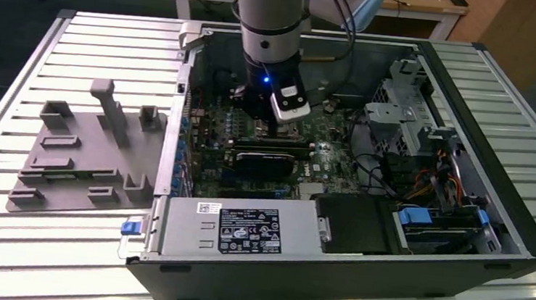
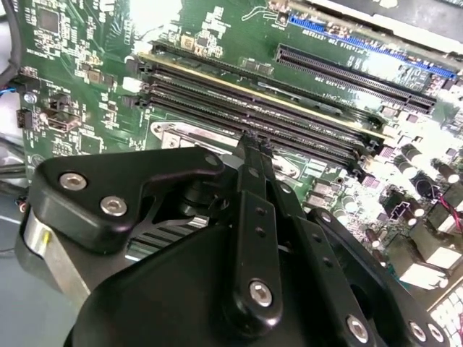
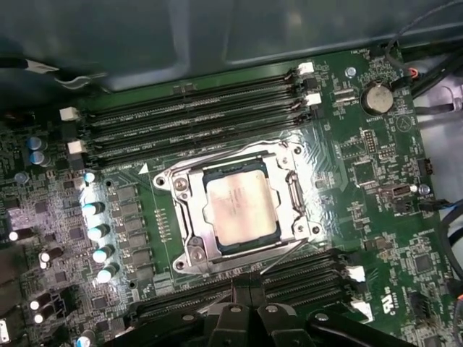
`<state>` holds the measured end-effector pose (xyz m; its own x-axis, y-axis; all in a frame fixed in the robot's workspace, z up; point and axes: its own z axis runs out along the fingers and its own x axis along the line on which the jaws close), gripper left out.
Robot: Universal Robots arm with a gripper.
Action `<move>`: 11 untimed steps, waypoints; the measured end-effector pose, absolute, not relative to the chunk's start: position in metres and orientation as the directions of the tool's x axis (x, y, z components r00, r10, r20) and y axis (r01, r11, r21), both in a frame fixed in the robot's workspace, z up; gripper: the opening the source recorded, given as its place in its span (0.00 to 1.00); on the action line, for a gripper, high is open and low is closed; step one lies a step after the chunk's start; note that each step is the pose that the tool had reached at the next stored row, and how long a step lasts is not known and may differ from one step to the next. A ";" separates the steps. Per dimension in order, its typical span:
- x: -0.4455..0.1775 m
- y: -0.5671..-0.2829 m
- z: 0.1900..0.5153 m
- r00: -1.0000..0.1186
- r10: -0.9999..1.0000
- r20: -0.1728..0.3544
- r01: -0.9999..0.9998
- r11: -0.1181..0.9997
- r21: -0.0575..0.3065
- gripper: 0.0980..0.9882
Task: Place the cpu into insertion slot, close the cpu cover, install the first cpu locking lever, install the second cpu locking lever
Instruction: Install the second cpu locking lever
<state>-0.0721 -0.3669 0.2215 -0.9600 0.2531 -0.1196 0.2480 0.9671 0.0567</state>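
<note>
The square, matte-silver cpu (image 3: 240,210) lies inside the shiny metal cpu cover (image 3: 239,211); beside it, the black tool's (image 3: 249,283) fingertips are pressed together, empty.

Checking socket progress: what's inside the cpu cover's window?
The cpu, silvery top showing, fills the window of the cpu cover. The insertion slot beneath is covered, so its contacts cannot be seen.

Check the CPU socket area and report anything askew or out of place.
Nothing stands out. In the first wrist view the cpu lies flat and square under the closed cpu cover. The gripper hangs just beside the socket.
</note>
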 end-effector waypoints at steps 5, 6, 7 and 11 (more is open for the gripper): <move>-0.074 -0.370 0.218 -0.961 0.251 -0.115 0.244 0.967 0.075 0.00; -0.075 -0.371 0.218 -0.961 0.251 -0.114 0.243 0.967 0.079 0.00; -0.076 -0.372 0.217 -0.961 0.251 -0.113 0.243 0.967 0.083 0.00; -0.078 -0.374 0.216 -0.962 0.251 -0.108 0.241 0.965 0.100 0.00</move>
<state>-0.0777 -0.3740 0.2155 -0.9618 0.2514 -0.1082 0.2411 0.9653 0.1003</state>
